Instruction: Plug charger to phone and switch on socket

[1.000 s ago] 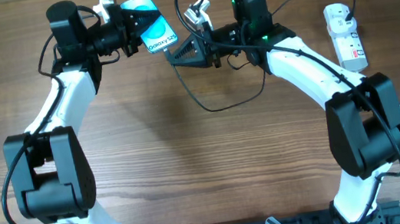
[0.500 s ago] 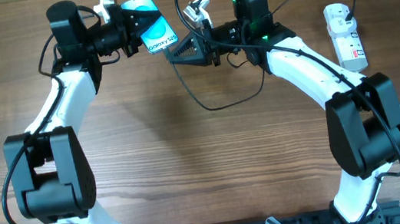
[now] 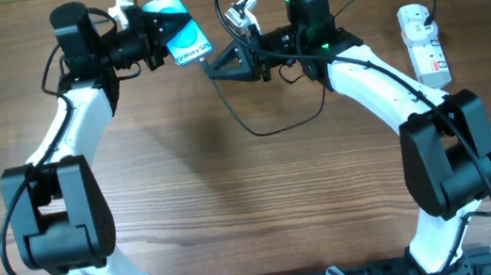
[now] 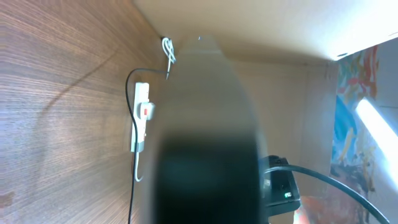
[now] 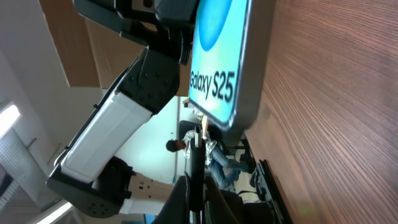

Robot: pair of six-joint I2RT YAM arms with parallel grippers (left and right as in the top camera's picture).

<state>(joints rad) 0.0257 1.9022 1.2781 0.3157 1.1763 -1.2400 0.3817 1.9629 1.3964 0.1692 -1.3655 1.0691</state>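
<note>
At the far edge of the wooden tabletop (image 3: 237,215), the small rectangular phone with a teal-green face, white border and "Galaxy S25" lettering (image 3: 187,39) is pinched at one end by the left fingers (image 3: 150,44), its free end turned toward the other arm. Its lower edge is clear of the wood.

The right fingers (image 3: 222,65) are pressed together on the long thin black charger cable (image 3: 268,127) just behind its small metal-tipped plug (image 5: 198,132). In the right wrist view the plug sits just below the phone's lettered end, close to it but not clearly seated. The rest of the cable sags in a loose loop on the tabletop and runs off toward the short white oblong power strip with red marks (image 3: 425,45) at the right, close beside the right arm.

The phone looks rigid, light and smooth-sided, so it is likely to slip or twist if the plug pushes off-centre; a hold across its flat faces should resist that best. The cable is limp and carries no push, so the grip belongs close behind the plug. The strip's switch probably needs only a firm press from closed fingers, though the light strip may slide.
</note>
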